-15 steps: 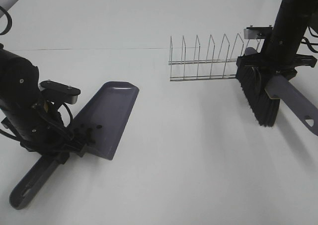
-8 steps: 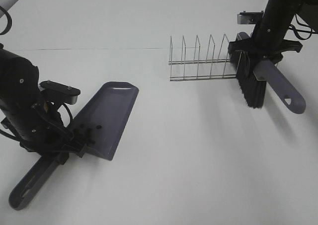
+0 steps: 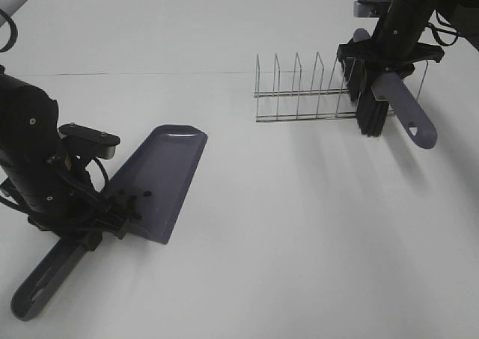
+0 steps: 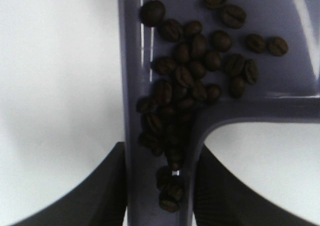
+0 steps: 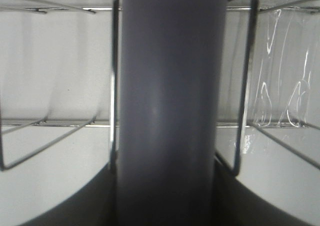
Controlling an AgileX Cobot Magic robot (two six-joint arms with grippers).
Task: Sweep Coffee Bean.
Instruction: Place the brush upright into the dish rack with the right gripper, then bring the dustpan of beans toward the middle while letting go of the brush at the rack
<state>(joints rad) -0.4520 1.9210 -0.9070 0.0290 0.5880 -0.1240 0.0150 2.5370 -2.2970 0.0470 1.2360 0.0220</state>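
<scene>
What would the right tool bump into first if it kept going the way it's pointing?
Probably the wire rack. The right tool points down over the rack's end, and the brush it grips sits between two wire dividers. The white table lies beneath. Depth is hard to judge.

My feed shows a plain white table (image 3: 299, 242) with a wire rack (image 3: 307, 95) standing at the back right.

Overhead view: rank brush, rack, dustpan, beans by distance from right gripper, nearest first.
1. Brush: in the right gripper, far right.
2. Rack: just left of it.
3. Dustpan: left side.
4. Beans: dustpan's handle end, farthest left.
</scene>
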